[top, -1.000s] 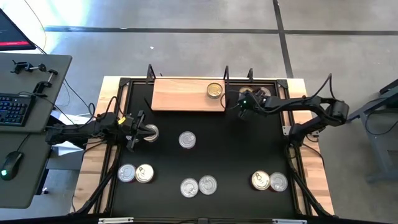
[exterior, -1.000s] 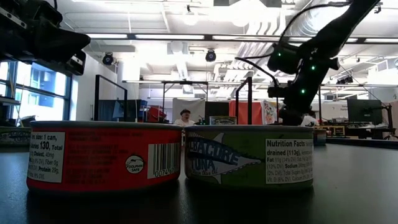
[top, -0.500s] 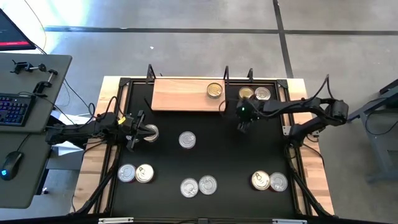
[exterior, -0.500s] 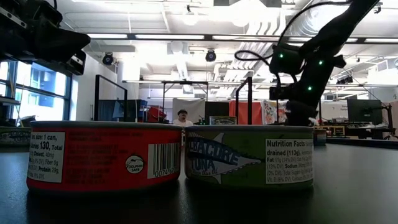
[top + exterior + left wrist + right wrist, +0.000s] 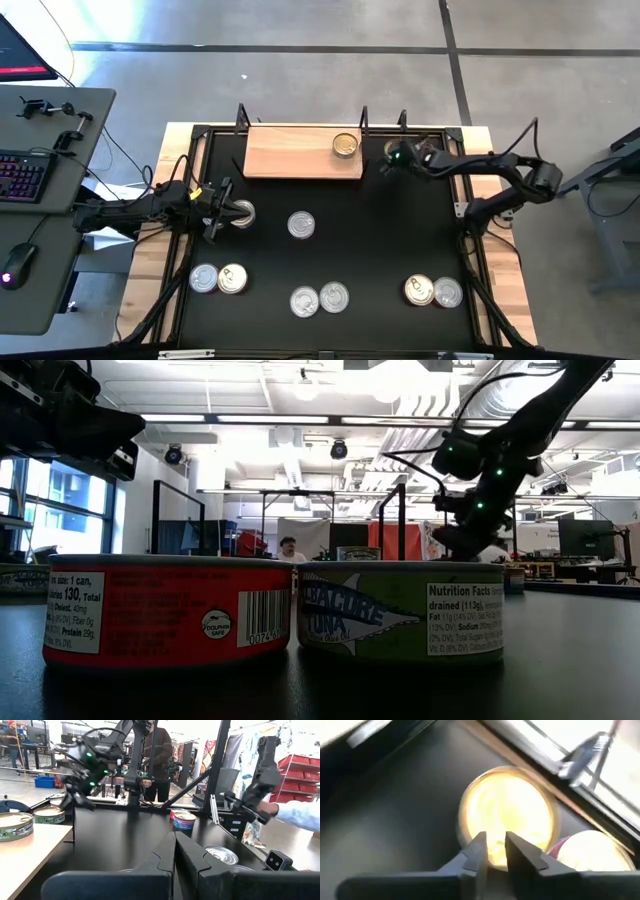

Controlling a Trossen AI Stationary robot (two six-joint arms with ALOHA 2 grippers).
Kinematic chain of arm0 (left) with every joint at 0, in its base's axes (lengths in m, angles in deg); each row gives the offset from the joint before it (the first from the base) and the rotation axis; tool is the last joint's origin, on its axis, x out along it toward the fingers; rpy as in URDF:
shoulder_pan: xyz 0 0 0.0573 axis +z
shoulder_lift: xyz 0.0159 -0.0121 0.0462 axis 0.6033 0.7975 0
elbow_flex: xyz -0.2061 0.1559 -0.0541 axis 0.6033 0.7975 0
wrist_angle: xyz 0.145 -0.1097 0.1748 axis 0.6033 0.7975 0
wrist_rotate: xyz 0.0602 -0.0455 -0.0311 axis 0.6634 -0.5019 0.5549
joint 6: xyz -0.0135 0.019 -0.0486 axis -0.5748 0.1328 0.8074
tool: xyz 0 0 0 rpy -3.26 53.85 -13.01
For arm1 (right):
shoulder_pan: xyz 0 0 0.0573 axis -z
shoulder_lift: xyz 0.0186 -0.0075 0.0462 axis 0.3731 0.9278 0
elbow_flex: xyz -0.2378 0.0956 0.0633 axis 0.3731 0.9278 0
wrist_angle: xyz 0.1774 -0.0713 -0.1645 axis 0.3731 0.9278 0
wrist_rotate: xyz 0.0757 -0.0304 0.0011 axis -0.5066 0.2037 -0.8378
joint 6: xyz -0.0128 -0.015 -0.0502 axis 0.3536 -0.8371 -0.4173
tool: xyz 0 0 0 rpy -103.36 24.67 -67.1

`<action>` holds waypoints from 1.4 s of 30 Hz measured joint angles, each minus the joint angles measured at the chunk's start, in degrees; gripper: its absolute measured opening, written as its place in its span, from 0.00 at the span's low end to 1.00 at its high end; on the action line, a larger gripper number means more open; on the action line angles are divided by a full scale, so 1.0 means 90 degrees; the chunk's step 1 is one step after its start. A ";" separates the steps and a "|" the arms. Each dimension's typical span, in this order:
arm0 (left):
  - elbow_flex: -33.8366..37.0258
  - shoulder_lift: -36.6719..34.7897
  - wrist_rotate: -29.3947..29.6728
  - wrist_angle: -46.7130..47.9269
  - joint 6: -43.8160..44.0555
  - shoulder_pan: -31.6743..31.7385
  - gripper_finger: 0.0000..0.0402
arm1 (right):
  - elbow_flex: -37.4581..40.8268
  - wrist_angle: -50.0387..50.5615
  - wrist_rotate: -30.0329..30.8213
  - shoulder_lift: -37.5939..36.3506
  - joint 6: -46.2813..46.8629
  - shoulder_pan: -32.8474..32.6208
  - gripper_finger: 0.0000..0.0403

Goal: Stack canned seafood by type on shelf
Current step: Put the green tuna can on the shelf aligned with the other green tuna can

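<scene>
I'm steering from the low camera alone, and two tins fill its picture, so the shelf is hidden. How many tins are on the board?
Observer: One gold-lidded tin, at the right end of the wooden board.
Operator: Where is the right gripper?
Observer: The right gripper is above another gold tin on the black mat, just right of the board.
Operator: And the left gripper?
Observer: The left gripper is shut, beside a silver tin on the mat's left side.
</scene>
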 joint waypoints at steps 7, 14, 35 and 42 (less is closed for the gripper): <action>0.0000 0.0001 0.0000 0.0000 0.0000 0.0002 0.00 | -0.0005 -0.0355 -0.0555 0.0303 0.0623 0.0879 0.02; 0.0000 0.0002 0.0000 0.0000 0.0005 0.0001 0.00 | -0.0051 -0.0069 -0.0922 0.0615 0.0832 0.0663 0.00; 0.0000 0.0000 0.0000 0.0002 0.0053 0.0002 0.00 | -0.0010 0.0973 -0.1268 0.0164 0.4834 -0.4227 0.00; 0.0000 0.0000 0.0000 -0.0005 0.0053 0.0002 0.00 | 0.0010 -0.0731 0.0043 0.0847 0.4965 -0.5233 0.00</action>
